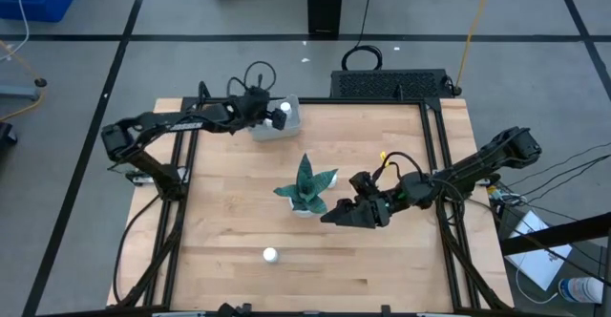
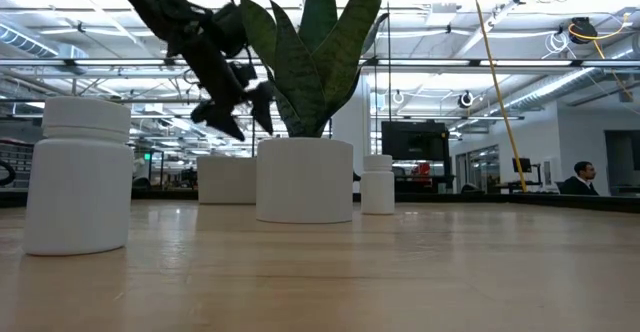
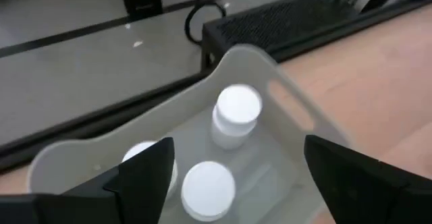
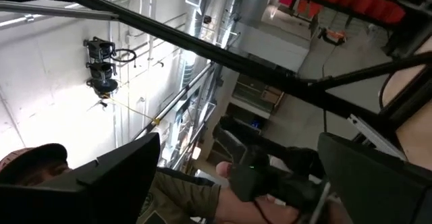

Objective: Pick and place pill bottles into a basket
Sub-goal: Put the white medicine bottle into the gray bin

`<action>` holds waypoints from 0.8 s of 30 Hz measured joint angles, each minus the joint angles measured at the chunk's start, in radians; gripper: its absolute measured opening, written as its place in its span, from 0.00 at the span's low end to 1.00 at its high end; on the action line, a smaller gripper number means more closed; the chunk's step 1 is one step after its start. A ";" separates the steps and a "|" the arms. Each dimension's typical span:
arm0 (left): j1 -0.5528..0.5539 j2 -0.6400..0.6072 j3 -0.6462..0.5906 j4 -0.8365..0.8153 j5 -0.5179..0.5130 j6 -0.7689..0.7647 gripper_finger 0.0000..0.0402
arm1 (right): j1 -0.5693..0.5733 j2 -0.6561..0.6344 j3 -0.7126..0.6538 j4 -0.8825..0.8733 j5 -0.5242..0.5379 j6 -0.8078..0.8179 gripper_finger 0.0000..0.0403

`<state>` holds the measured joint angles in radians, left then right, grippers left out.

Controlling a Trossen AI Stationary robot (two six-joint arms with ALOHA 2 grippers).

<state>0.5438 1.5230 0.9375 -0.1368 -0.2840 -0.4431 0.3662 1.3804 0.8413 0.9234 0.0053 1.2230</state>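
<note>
Potted plant [image 1: 305, 189] (white pot) mid-table, wooden table [image 1: 401, 260]

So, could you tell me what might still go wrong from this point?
1. The left gripper hangs open just above three pill bottles in the basket; pulling away low could tip one.
2. One of the last two pill bottles stands near the plant, beside which the right gripper waits; a careless reach could snag a leaf.

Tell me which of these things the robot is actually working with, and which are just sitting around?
Part of the job:
- basket, three pill bottles standing in it
- two loose pill bottles, one on the table's near side, one just behind the plant
- left gripper over the basket, fingers open
- right gripper beside the plant, fingers open

Just there:
- potted plant
- black mesh tray
</note>
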 joint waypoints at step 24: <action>-0.057 -0.569 0.001 -0.080 0.184 -0.033 0.83 | 0.308 -0.161 0.001 -0.830 0.477 0.114 0.79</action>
<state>0.4870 0.9540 0.9382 -0.2165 -0.1004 -0.4765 0.6745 1.2198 0.8421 0.0930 0.4828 1.3369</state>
